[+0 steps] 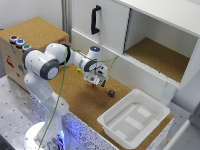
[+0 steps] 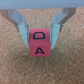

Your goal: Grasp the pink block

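Note:
The pink block (image 2: 40, 45) is a small reddish-pink cube with black letters D and A on its faces. In the wrist view it sits between my two fingers (image 2: 24, 24), which press against its upper sides. My gripper (image 2: 41, 31) is shut on it, just above the cork surface. In the exterior view the gripper (image 1: 94, 81) points down over the middle of the cork counter, with the pink block (image 1: 94, 85) at its tips.
A dark maroon block (image 1: 112, 93) lies on the cork toward the exterior view's right of the gripper. A small yellow block (image 1: 79, 71) lies toward its left. A white tray (image 1: 150, 107) stands at the counter's right end. White cabinets rise behind.

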